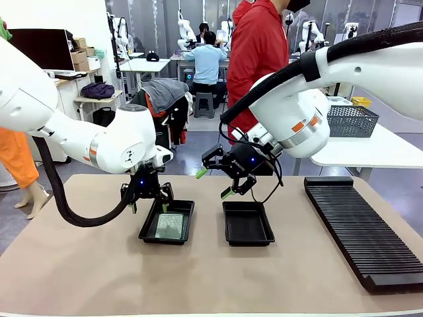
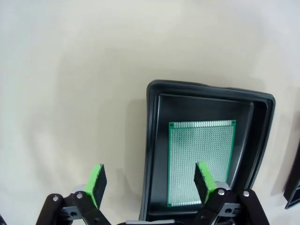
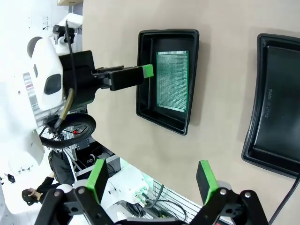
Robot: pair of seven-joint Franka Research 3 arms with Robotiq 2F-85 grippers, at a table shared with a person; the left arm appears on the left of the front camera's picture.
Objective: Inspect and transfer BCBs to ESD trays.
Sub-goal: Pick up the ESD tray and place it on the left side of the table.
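The left gripper (image 2: 150, 173) has its two green fingers spread wide, and it holds nothing. It hangs low over the full tray (image 2: 206, 89). One finger is over the bare table (image 1: 79, 264) just outside that tray's rim. The other finger is over the board (image 2: 201, 145).

The board lies flat on the floor of the full tray. Its sides run in line with the tray's walls. It looks set down well, so I think this board is ready to be picked up and the job now is to get the left gripper closed on it.

To do that well, the gripper should line up with the board, go down and close on it. If it goes down out of line, the finger over the board could bump the rim or push the board crooked. It could even tip the light tray.

The empty tray (image 1: 248, 242) sits just beside the full tray, with a strip of table between them. The right gripper (image 1: 214, 183) is up in the air on that same side of the full tray, fingers spread, holding nothing. The long black rack (image 1: 360, 231) lies well apart from the full tray, past the empty one.
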